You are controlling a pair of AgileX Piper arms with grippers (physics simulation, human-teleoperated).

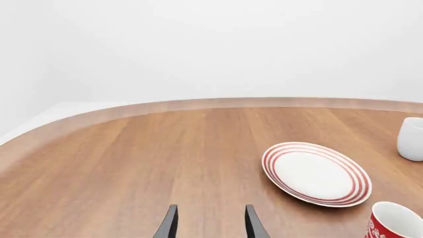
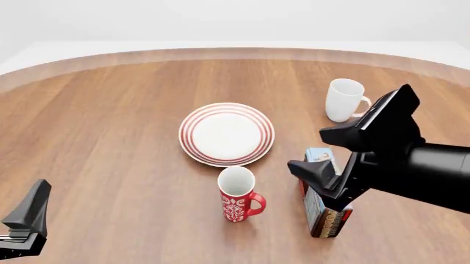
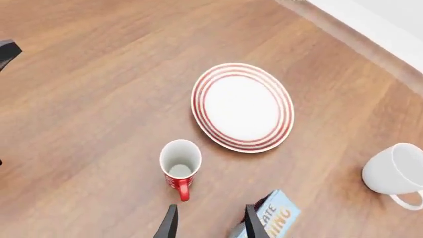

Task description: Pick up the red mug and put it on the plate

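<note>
Our right gripper (image 3: 210, 223) parted and empty above the box right of the red mug (image 2: 237, 193), mug upright just beside the plate (image 2: 226, 133), our left gripper (image 1: 210, 223) parted, empty too

Wood-grain table (image 2: 110, 137), smooth, satin sheen. Glazed ceramic look on plate (image 2: 226, 133), red mug (image 2: 238, 194) and white mug (image 2: 344, 99), slightly glossy. Matt black plastic-looking right gripper (image 2: 317, 151). Printed cardboard pudding box.

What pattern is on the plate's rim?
Concentric red rings on the white plate; clearest in the right wrist view.
</note>
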